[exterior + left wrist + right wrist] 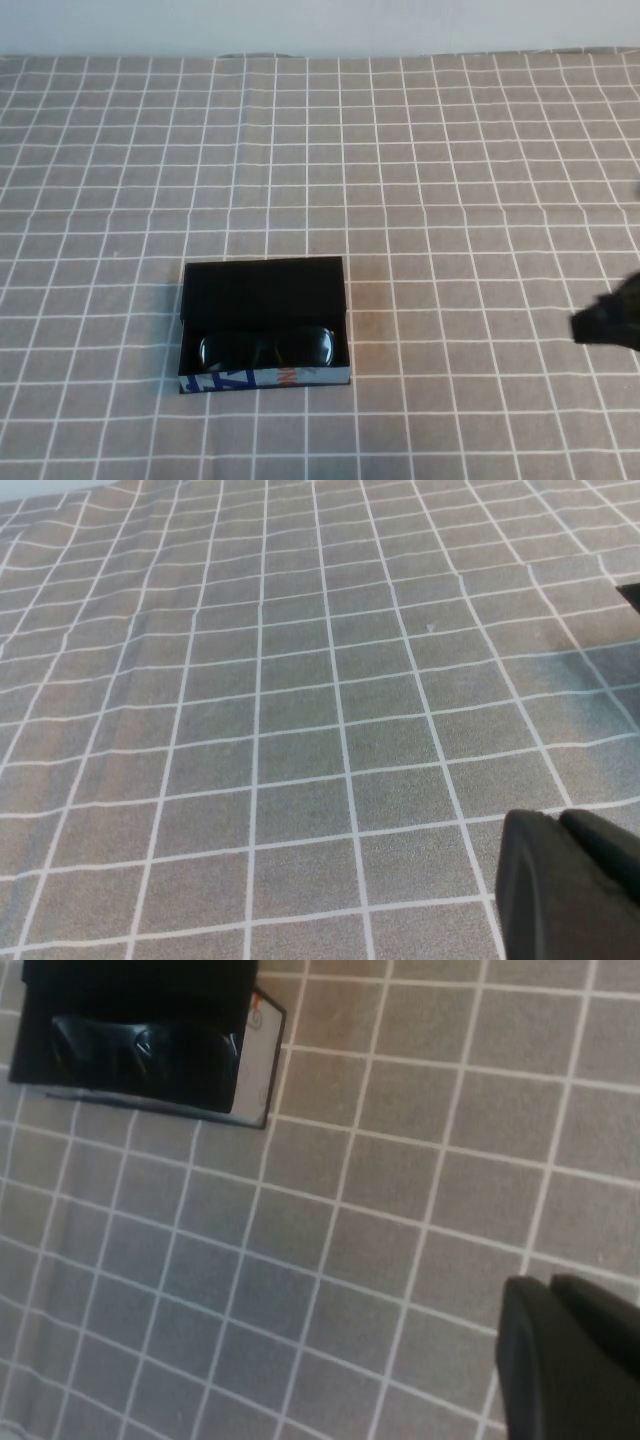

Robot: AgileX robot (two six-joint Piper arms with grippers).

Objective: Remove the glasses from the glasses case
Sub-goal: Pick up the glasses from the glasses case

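The glasses case lies open on the table, left of centre and near the front, with its flap lid folded back. The black glasses lie inside it, behind the blue, white and orange front edge. The right wrist view shows the case and the glasses some way off. My right gripper is shut and empty, raised above the table at the high view's right edge, far right of the case. My left gripper is shut and empty over bare cloth and is out of the high view.
A grey tablecloth with a white grid covers the table. Its far edge meets a pale wall. A dark corner shows at the edge of the left wrist view.
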